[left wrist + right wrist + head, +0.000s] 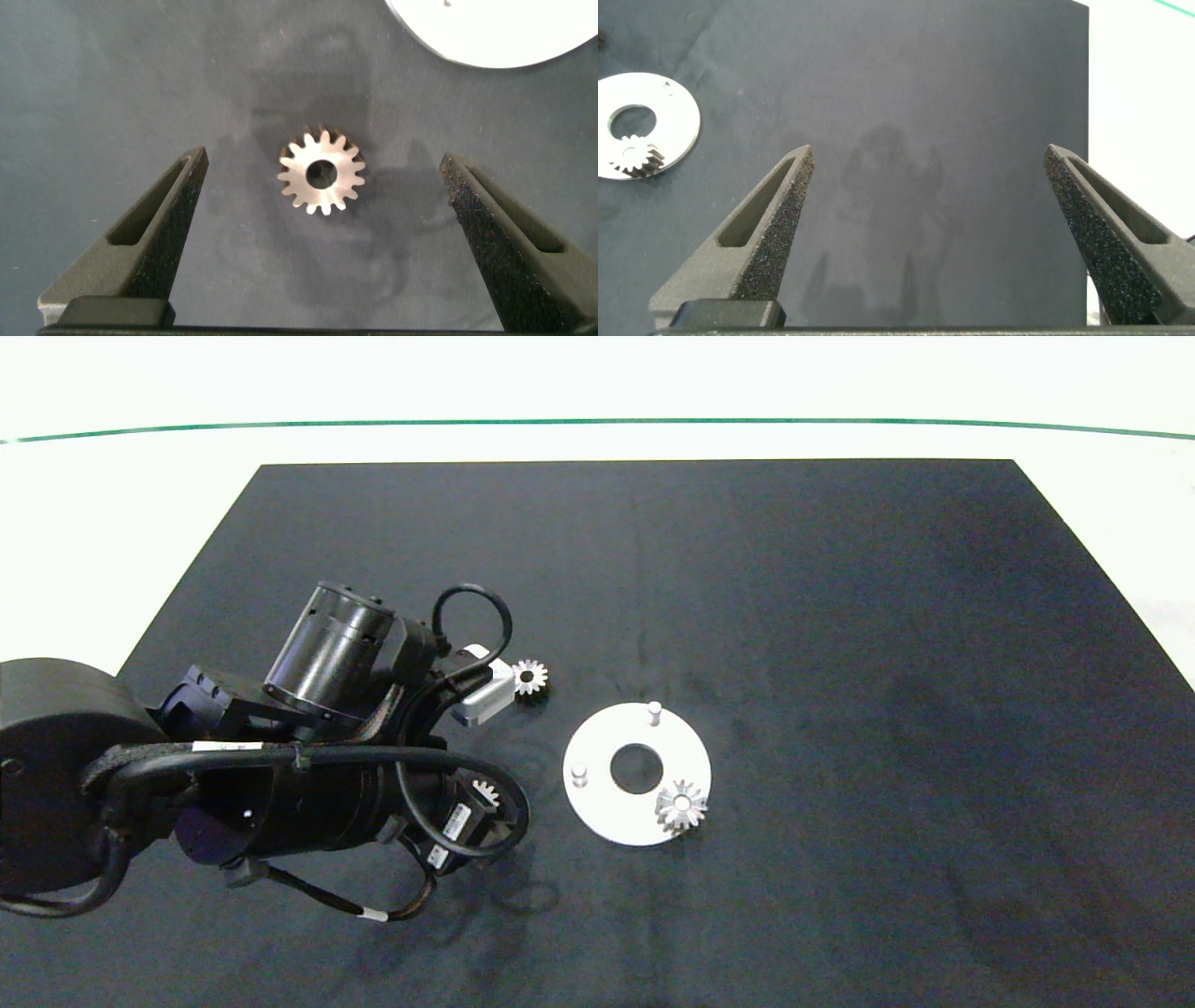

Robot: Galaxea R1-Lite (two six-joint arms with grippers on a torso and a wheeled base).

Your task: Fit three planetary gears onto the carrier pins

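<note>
A white carrier disc [605,816] lies on the black mat. Two of its carrier pins stand bare, one at the far side [654,711] and one on the left [579,773]. One planetary gear [681,805] sits on the disc's near right part. A second gear [529,677] lies loose on the mat to the disc's upper left. A third gear [485,793] peeks out from under my left arm. In the left wrist view this gear [320,172] lies flat between the open fingers of my left gripper [324,159], untouched. My right gripper [930,151] hovers open and empty over bare mat.
The black mat [840,616] covers most of the white table. The disc's edge [495,33] shows just beyond the left gripper. In the right wrist view the disc [677,117] with its seated gear [635,157] lies off to the side. The right arm is outside the head view.
</note>
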